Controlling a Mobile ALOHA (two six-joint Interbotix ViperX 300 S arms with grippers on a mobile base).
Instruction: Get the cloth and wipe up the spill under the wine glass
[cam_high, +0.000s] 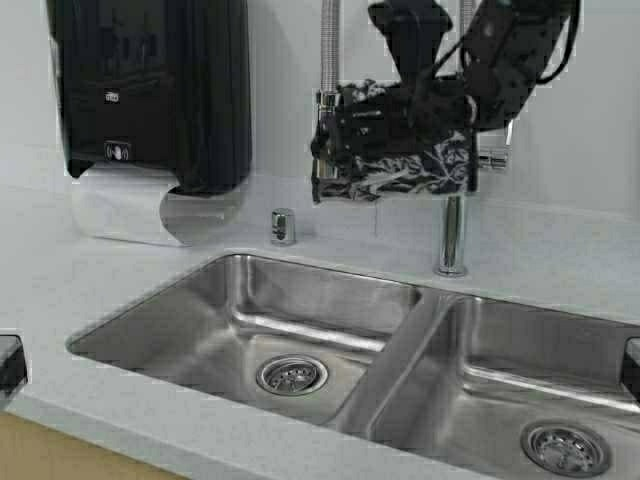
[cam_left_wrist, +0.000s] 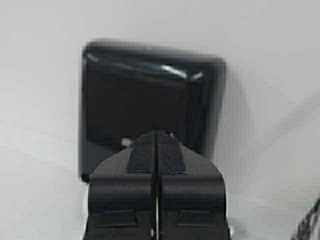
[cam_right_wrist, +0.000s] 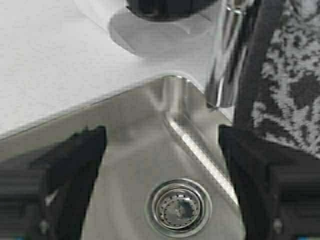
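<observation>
Fingers (cam_right_wrist: 60, 165) of the right gripper (cam_right_wrist: 162, 165) stand wide apart in the right wrist view, with the sink drain (cam_right_wrist: 178, 206) showing in the gap between them; the cloth (cam_right_wrist: 287, 85), dark with a pale leaf pattern, hangs against one finger, but I cannot tell if it is really clamped. In the high view this right gripper (cam_high: 400, 115) is up at about 1 o'clock, at the cloth (cam_high: 400, 150), which is draped over the faucet (cam_high: 452, 235) above the divider of the sink. The left gripper (cam_left_wrist: 156, 150) has its 2 fingers pressed together with nothing between them, and it points at a black paper towel dispenser (cam_left_wrist: 150, 100). This dispenser (cam_high: 150, 90) hangs on the wall at 10 o'clock in the high view, with a sheet of white paper (cam_high: 130, 205) coming out below it. The steel sink (cam_high: 240, 330) has 2 basins, each with a round drain, set in a pale grey counter (cam_high: 60, 270). A small chrome button (cam_high: 283, 226) stands on the counter just behind the left basin.
</observation>
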